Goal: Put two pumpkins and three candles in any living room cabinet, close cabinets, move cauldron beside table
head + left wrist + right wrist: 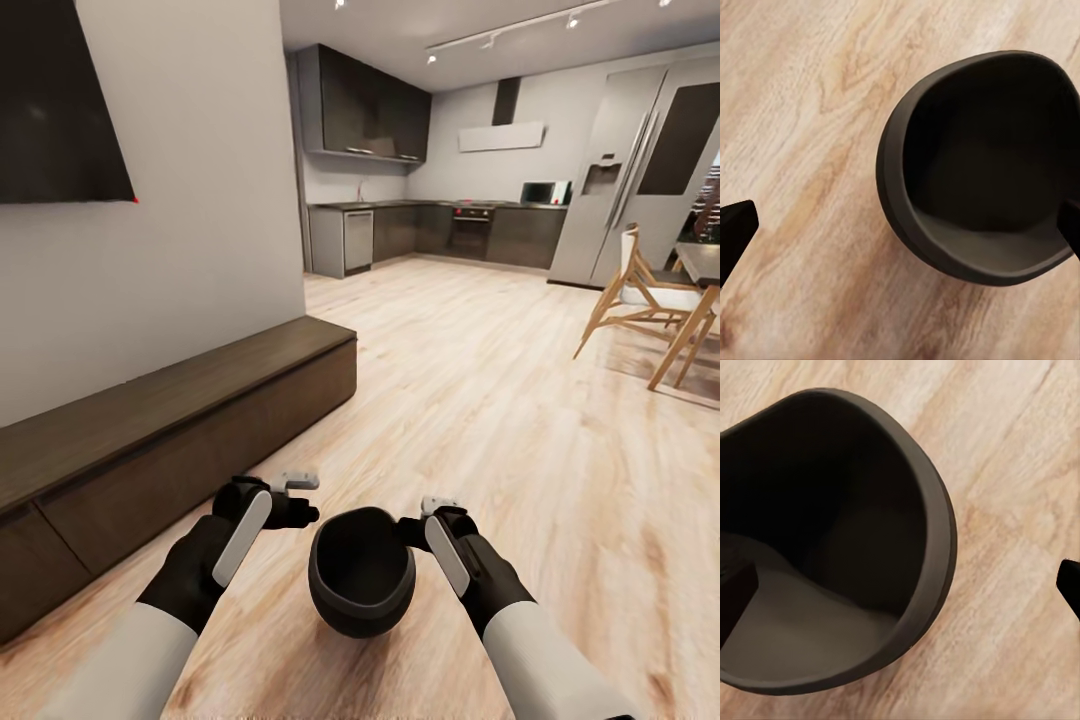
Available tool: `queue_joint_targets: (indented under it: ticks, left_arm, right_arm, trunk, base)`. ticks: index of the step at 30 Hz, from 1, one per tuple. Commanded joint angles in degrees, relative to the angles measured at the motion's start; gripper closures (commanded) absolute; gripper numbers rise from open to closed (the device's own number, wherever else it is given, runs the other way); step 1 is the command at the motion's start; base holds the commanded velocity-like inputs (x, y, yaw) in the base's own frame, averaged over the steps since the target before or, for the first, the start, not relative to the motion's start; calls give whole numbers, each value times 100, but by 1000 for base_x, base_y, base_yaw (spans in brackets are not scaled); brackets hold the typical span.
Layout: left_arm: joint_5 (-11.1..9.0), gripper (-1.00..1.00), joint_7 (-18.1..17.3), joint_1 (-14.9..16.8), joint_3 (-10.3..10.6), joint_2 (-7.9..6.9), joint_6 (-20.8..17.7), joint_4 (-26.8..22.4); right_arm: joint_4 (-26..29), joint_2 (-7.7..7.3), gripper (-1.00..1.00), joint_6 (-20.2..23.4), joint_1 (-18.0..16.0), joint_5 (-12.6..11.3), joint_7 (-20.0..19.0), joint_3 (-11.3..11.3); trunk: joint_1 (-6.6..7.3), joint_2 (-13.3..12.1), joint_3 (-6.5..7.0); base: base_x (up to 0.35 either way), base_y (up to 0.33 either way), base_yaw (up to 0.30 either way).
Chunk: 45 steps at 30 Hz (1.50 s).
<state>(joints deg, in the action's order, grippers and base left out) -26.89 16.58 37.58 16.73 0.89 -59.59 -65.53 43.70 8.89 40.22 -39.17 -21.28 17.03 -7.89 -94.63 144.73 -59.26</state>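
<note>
The black cauldron (361, 572) is low over the wood floor right in front of me, between my two grippers, its wide mouth turned up. My left gripper (297, 503) is open beside its left rim; in the left wrist view one fingertip (736, 225) is over the floor and the other is at the cauldron (975, 172) wall. My right gripper (428, 518) is open at the right rim, one fingertip (735, 596) inside the cauldron (832, 510) and one outside. The long dark cabinet (180, 400) runs along the left wall, its fronts closed. Pumpkins, candles and the table are out of view.
A dark screen (60, 100) hangs on the wall above the cabinet. A wooden chair (640, 300) and a dining table's corner (700, 270) stand at the right. The kitchen counter (440, 230) and a fridge (640, 170) are far ahead. Open wood floor (480, 400) lies between.
</note>
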Motion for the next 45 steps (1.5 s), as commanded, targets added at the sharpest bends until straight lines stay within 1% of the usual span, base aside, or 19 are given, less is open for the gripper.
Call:
queue_joint_targets:
  ticks: [1, 11, 24, 27, 31, 34, 38, 39, 41, 42, 45]
  left_arm:
    - [-59, -100, 61, 4, 5, -1, -13, -2]
    - [-49, -100, 73, 7, 5, -1, 17, 298]
    - [-45, -100, 67, 12, 5, 3, 47, 363]
    - [-45, -100, 68, 12, 5, 5, 102, 366]
    - [-45, -100, 66, 12, 5, 3, 303, 373]
    - [-45, -100, 64, 12, 5, 1, 377, 374]
    - [-45, -100, 53, 12, 5, 2, 444, 374]
    - [-45, -100, 11, 12, 5, 1, 474, 375]
    - [-45, -100, -86, 12, 5, 0, 510, 375]
    - [-45, -100, -231, 12, 5, 0, 536, 375]
    - [-41, -100, -419, 12, 5, 4, 559, 375]
  right_arm:
    - [7, -2, -100, 13, -3, -60, 55, -17]
    - [7, -3, -100, 12, -3, -60, 55, -12]
    - [3, -2, -100, 12, -3, -62, 64, 1]
    - [0, 0, -100, 12, -7, -66, 74, 9]
    - [-6, 6, -100, 9, -11, -61, 79, 14]
    - [-15, 7, -100, 1, -11, -40, 77, 14]
    - [-59, 7, -100, -145, -18, -28, 79, 15]
    - [-67, 7, -100, -188, -19, -27, 80, 15]
    - [-72, 7, -100, -217, -20, -26, 78, 15]
    - [-75, 7, -100, -236, -20, -26, 76, 12]
    - [-78, 7, -100, -252, -20, -30, 74, 9]
  trunk:
    - [-1, 4, -29]
    - [-27, 18, -250]
    - [-60, 35, -538]
    - [-68, 39, -605]
    - [-78, 44, -693]
    - [-86, 48, -760]
    - [-96, 54, -848]
    - [-99, 55, -870]
    - [-99, 55, -870]
    - [-99, 55, -870]
    - [-99, 55, -870]
  base:
    - [0, 0, 0]
    - [0, 0, 0]
    - [0, 0, 0]
    - [0, 0, 0]
    - [0, 0, 0]
    - [0, 0, 0]
    - [0, 0, 0]
    - [0, 0, 0]
    - [0, 0, 0]
    - [0, 0, 0]
    - [0, 0, 0]
